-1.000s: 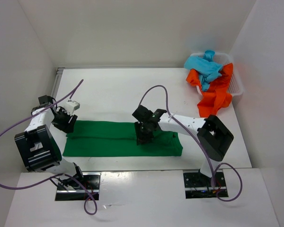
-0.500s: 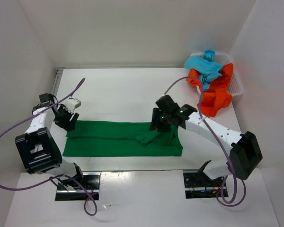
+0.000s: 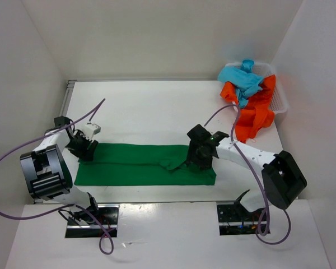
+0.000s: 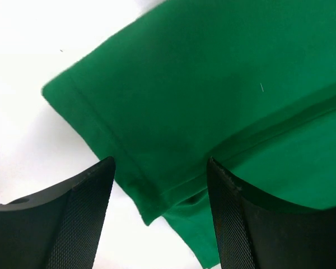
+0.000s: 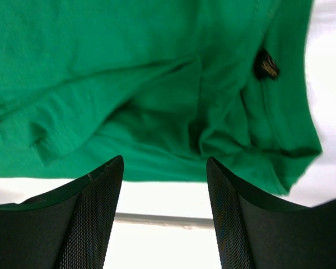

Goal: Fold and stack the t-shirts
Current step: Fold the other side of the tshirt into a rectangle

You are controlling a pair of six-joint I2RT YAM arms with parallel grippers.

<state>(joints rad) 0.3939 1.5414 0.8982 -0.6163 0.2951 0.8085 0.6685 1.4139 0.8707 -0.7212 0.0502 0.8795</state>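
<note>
The dark green t-shirt [image 3: 140, 165] lies on the table as a long folded strip, rumpled near its right end. My left gripper [image 3: 84, 148] hovers open over the strip's left end; its hemmed corner [image 4: 145, 207] shows between the fingers [image 4: 84, 218]. My right gripper [image 3: 202, 157] stands open above the wrinkled right part [image 5: 157, 84], holding nothing. A turquoise t-shirt [image 3: 243, 78] and an orange-red t-shirt [image 3: 255, 115] are heaped in the basket, the orange one spilling over its front rim.
The white mesh basket [image 3: 280, 101] stands at the back right corner. White walls close in the table on three sides. Purple cables loop over both arms. A small dark label [image 5: 265, 64] shows on the green cloth.
My right gripper moved right along the green shirt and opened, leaving a bunched fold behind. The left gripper shifted slightly right, toward the shirt's left end.
</note>
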